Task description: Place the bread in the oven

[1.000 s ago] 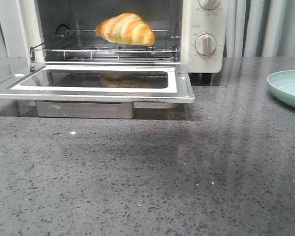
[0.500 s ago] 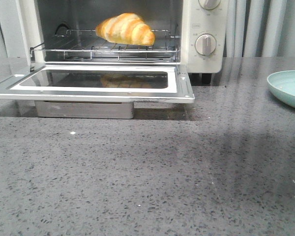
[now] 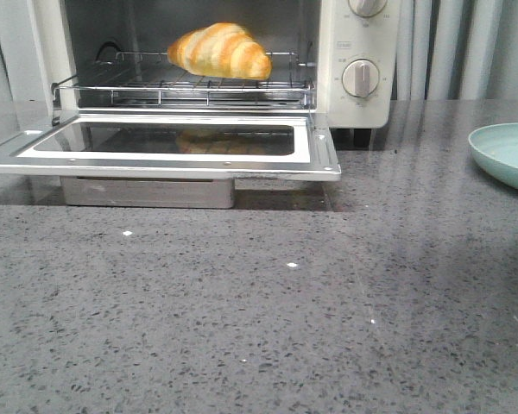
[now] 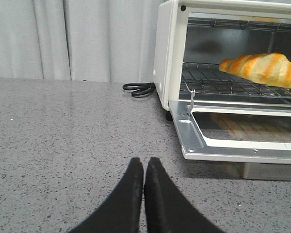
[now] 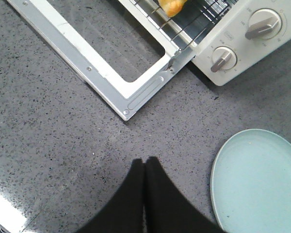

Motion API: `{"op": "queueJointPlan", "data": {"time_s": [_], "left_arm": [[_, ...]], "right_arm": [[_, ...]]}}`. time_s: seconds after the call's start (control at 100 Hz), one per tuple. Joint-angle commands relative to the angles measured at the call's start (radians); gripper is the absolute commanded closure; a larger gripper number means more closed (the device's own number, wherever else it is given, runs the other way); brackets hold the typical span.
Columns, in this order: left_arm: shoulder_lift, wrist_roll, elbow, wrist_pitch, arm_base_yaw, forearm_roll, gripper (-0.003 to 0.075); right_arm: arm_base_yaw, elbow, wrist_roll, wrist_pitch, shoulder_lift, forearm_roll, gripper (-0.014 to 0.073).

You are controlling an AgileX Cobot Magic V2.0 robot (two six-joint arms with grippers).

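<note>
I see a pale green plate (image 3: pixel 508 155) at the speckled grey surface's (image 3: pixel 259 319) right edge; a black cord (image 4: pixel 139 88) lies coiled near its back edge.

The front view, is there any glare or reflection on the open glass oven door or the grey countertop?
Front view: the open glass-windowed door of the cream-white toaster oven mirrors the golden-brown striped croissant dimly; the speckled grey countertop carries pale vertical sheen streaks. Left wrist view: the same faint croissant reflection shows in the door glass. Right wrist view: no strong glare shows.
</note>
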Motion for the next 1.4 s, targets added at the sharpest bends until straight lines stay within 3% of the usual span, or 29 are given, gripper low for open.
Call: {"op": "queueJointPlan", "data": {"time_s": [0.0, 1.01, 1.39], "left_arm": [[0.007, -0.009, 0.003, -0.086, 0.002, -0.010, 0.0742], [0.007, -0.009, 0.003, -0.086, 0.002, -0.010, 0.0742], [0.007, -0.009, 0.003, -0.086, 0.002, -0.010, 0.0741]], "right_arm": [[-0.007, -0.020, 0.008, 0.053, -0.023, -0.061, 0.0661], [-0.012, 0.003, 0.006, 0.017, -0.028, -0.025, 0.0661], [-0.229, 0.081, -0.007, -0.089, -0.030, 0.145, 0.0661]]}}
